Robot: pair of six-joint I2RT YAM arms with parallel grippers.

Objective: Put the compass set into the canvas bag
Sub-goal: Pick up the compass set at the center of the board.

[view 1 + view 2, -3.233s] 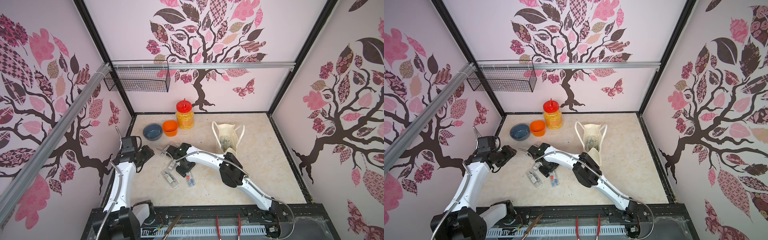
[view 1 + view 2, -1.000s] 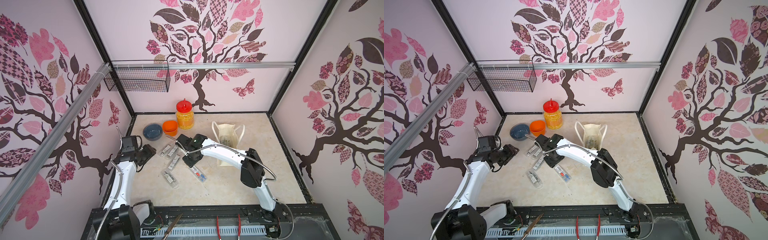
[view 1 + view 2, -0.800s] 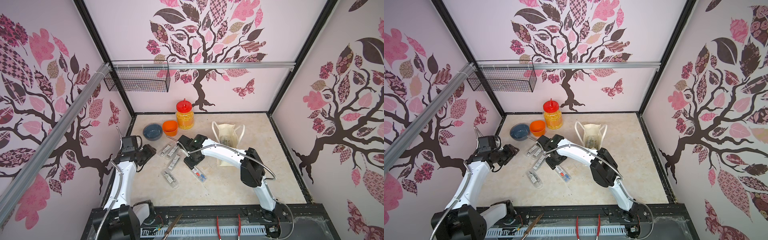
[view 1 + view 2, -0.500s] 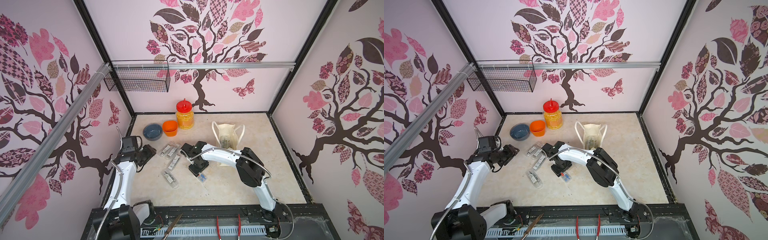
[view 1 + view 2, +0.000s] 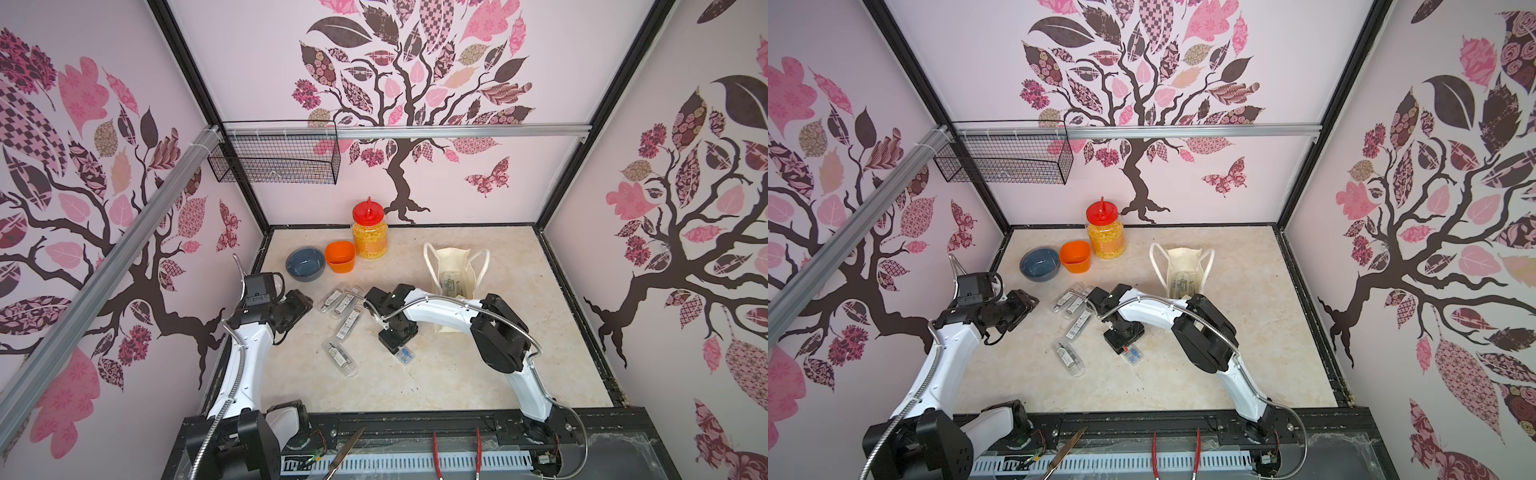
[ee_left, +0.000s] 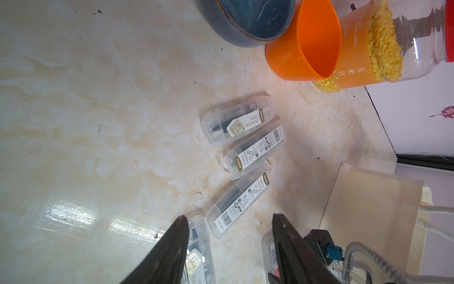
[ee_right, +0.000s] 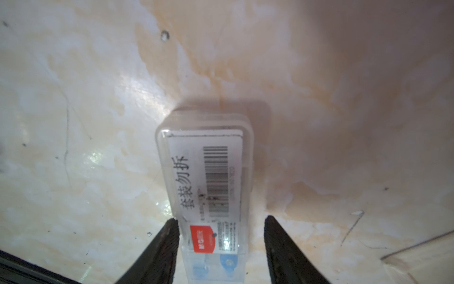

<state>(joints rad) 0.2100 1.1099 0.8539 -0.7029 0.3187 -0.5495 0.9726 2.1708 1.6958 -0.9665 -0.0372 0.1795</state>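
Observation:
A clear plastic compass set [image 7: 206, 172] with a barcode label and blue parts lies flat on the marble table [image 5: 478, 374]. My right gripper [image 7: 221, 221] stands open astride its near end. One finger touches the case side and the other stands off with a gap. In both top views the right gripper [image 5: 397, 338] [image 5: 1123, 336] points down onto this compass set [image 5: 406, 356] [image 5: 1134, 354]. The canvas bag [image 5: 446, 255] [image 5: 1185, 257] stands upright behind it, mouth open, with one case [image 5: 451, 284] inside. My left gripper [image 5: 301, 301] [image 6: 228, 218] hovers open at the left, holding nothing.
Several more clear compass cases [image 5: 348, 326] [image 6: 253, 147] lie between the two arms. A blue bowl [image 5: 304, 264], an orange cup [image 5: 340, 257] and a red-lidded jar [image 5: 370, 235] stand at the back left. A wire basket [image 5: 274, 160] hangs on the back wall.
My right gripper has moved a little to the right and is over the blue-part case. The left arm has stayed still.

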